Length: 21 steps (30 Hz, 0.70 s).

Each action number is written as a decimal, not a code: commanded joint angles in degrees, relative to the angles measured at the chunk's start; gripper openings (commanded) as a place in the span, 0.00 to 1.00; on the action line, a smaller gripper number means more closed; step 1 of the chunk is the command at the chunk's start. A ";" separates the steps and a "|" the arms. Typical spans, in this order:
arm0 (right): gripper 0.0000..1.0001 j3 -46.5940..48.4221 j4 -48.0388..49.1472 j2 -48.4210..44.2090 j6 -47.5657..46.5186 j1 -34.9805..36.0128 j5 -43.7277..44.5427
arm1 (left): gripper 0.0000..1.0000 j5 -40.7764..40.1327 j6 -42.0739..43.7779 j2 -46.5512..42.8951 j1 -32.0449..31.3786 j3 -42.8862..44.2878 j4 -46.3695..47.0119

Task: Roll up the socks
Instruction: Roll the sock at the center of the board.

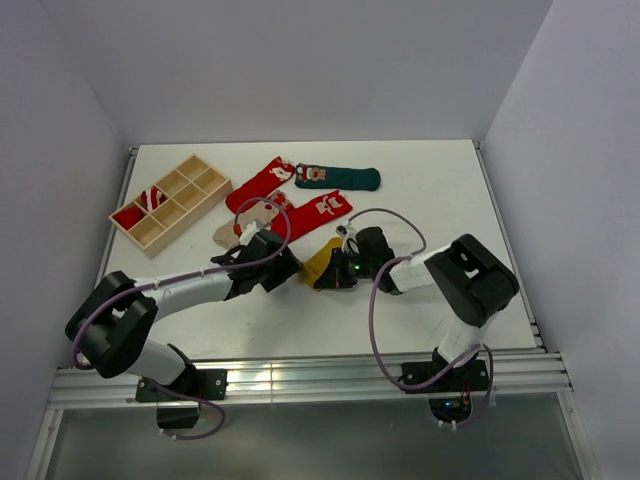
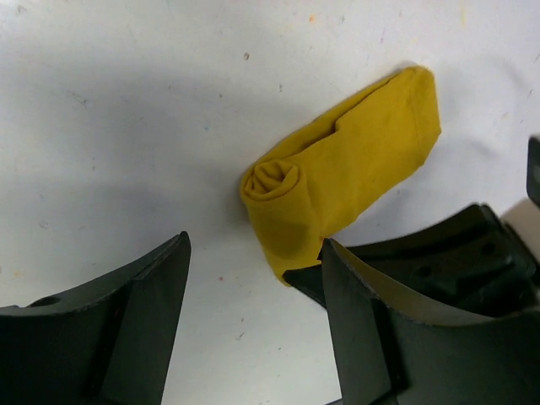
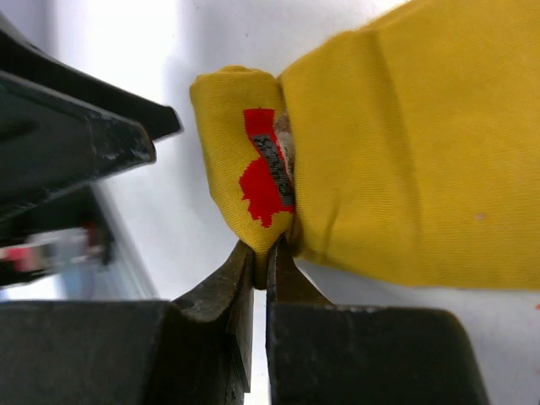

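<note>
— Which sock are they working on?

— The mustard sock (image 1: 325, 265). It's right of the wooden tray (image 1: 130, 240) and nearer the arm bases, partly rolled on the table (image 1: 420, 190). The other socks (image 1: 262, 184) lie flat just right of the tray, farther back.

— Who has hold of it?

— The right gripper (image 3: 260, 253). Its fingers are pinched fully together on a small fold at the rolled end, just below the red patch. The left gripper (image 2: 255, 245) stands wide apart with nothing in it. The roll's spiral end sits just ahead of the gap, and one corner of the sock runs up against the finger (image 2: 371, 321) on the right of that view. Whether it goes under that finger, I can't tell.

— So what makes this step go well?

— I'd say the pinch has to hold that fold so the coil doesn't spring loose. Meanwhile the free jaws should come round the roll across its full width, not just the corner. Then turn it along the loose leg, layers snug and edges lined up. Grab too little cloth and it will likely unwind.
</note>
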 commanded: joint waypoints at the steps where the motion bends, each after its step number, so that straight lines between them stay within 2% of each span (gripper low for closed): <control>1: 0.00 -2.20 9.08 4.96 9.46 -2.99 -13.61 | 0.68 2.42 -1.77 -0.65 -0.24 -2.14 5.95; 2: 0.00 -3.08 13.18 5.75 12.43 -4.39 -14.50 | 0.67 2.77 -1.94 -0.12 -0.41 -2.66 6.04; 5: 0.00 -3.53 16.64 8.82 15.44 -6.42 -16.96 | 0.66 3.04 -2.03 1.45 -0.50 -2.76 8.41; 18: 0.00 -0.36 10.86 12.96 14.05 -7.48 -17.93 | 0.65 3.48 -3.17 6.73 -0.59 -2.84 15.79; 21: 0.00 -0.10 10.41 13.49 14.13 -7.57 -17.85 | 0.64 2.95 -3.70 7.52 -0.50 -2.23 14.40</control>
